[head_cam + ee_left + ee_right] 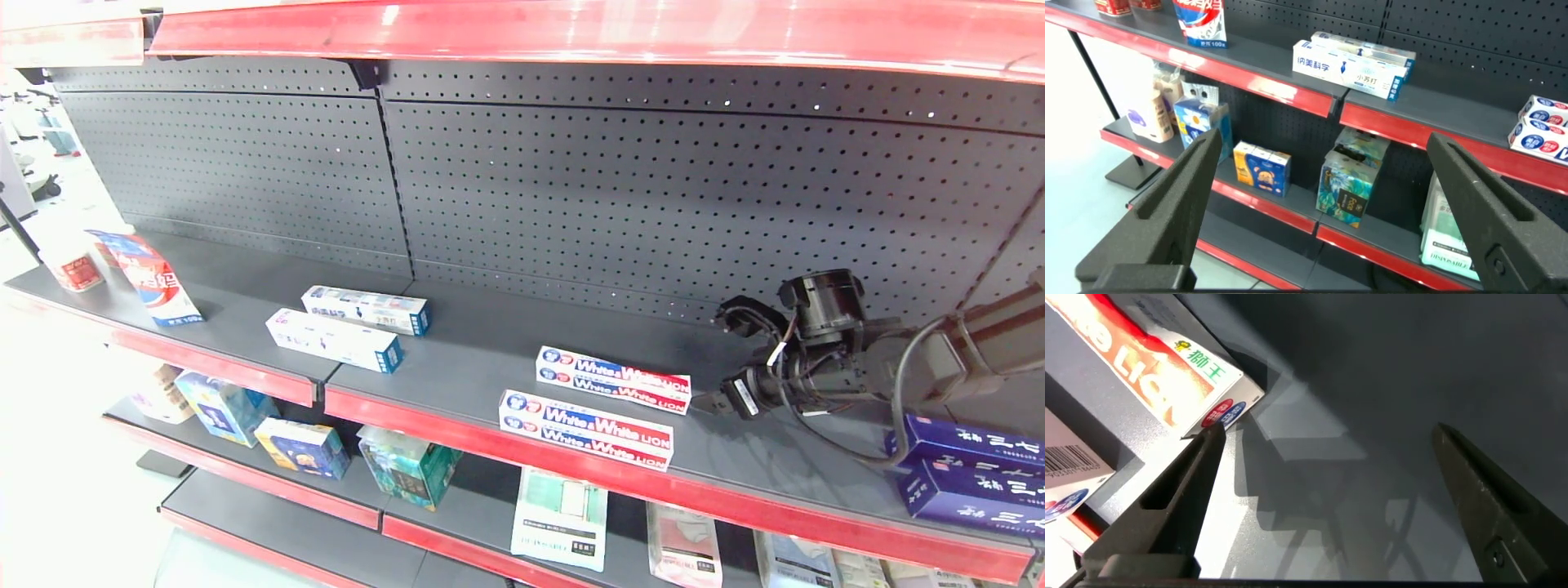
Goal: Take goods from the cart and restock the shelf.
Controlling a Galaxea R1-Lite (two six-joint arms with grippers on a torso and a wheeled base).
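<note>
While my right arm hung over the middle shelf (pixel 490 343), the head view placed my right end effector (pixel 718 359) just off the end of the rear toothpaste box (pixel 612 380). Its fingers were spread, with nothing between them. The front toothpaste box (pixel 586 429) lay parallel, near the shelf's red lip. Two white-and-blue boxes (pixel 335 339) sat well to the left. Dark blue boxes (pixel 971 482) lay below my forearm, and a cable (pixel 849 453) drooped close to them.

Left wrist view: my left end effector (pixel 1323 139) was spread wide and empty, held out before the lower shelves and facing a teal carton (pixel 1351 175).

Right wrist view: one finger (pixel 1200 465) stood just beside the rear toothpaste box's corner; I could not tell whether they touched. Only bare shelf showed between the fingers.

Risks, as I judged them:
- Any sideways drift on withdrawal could let that finger catch the corner, skewing the rear toothpaste box into the front one and toward the lip.
- A low retreat could drag the cable across the dark blue boxes.
</note>
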